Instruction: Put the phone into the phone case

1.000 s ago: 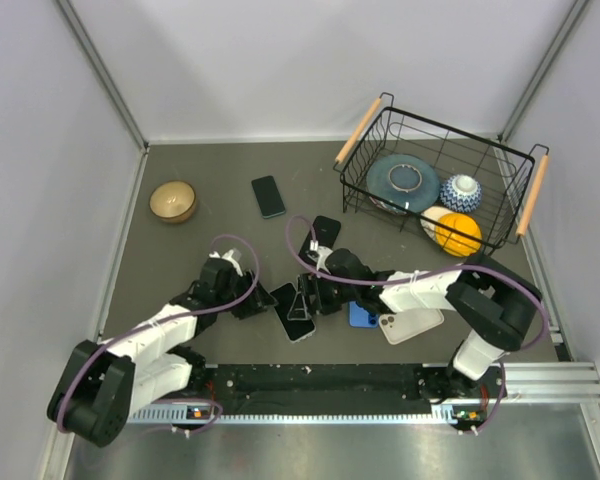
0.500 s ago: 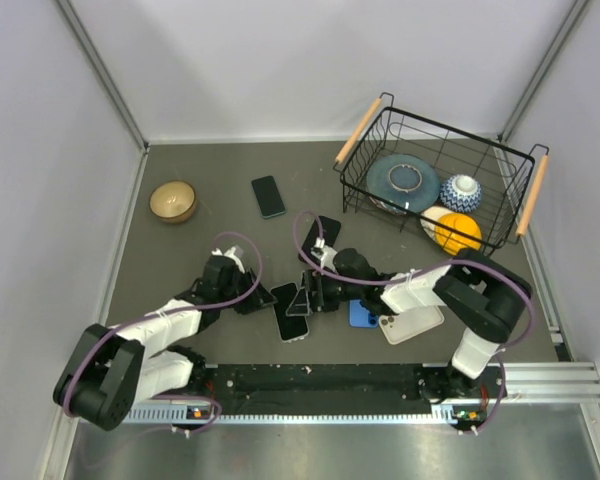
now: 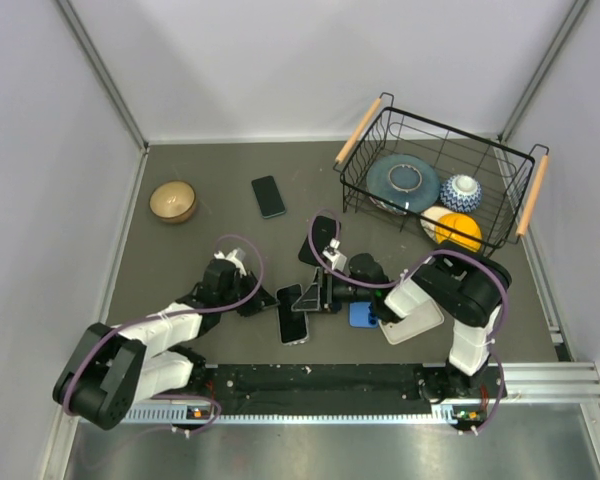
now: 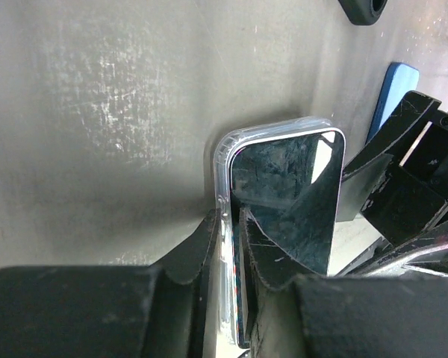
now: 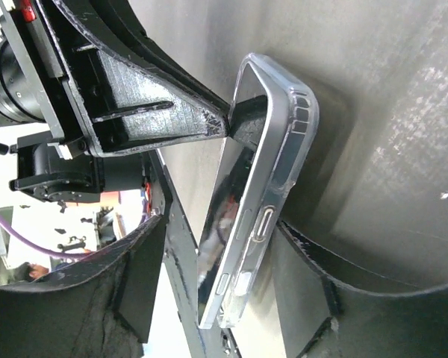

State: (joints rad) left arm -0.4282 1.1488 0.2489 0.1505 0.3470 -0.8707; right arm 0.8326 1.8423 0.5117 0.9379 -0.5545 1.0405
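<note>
A dark-screened phone (image 3: 294,325) lies near the table's front middle, partly seated in a clear phone case (image 4: 222,149). In the left wrist view the left gripper (image 4: 233,224) is shut on one long side, one finger outside the case wall and one on the phone (image 4: 284,179) screen. From the right, the right gripper (image 3: 315,295) straddles the phone (image 5: 231,224) and case (image 5: 287,156), open: one finger (image 5: 306,253) sits against the case back, the other stands clear. The phone's near end stands slightly out of the case.
A blue case (image 3: 362,315) and a white phone (image 3: 412,322) lie just right of the grippers. Farther back lie a black case (image 3: 323,232) and another black phone (image 3: 268,196). A wooden bowl (image 3: 173,201) sits at left. A wire basket (image 3: 520,205) of dishes and an orange stands back right.
The left jaws have closed onto the phone and case edge. The right jaws have narrowed around the phone, and the right wrist has turned.
</note>
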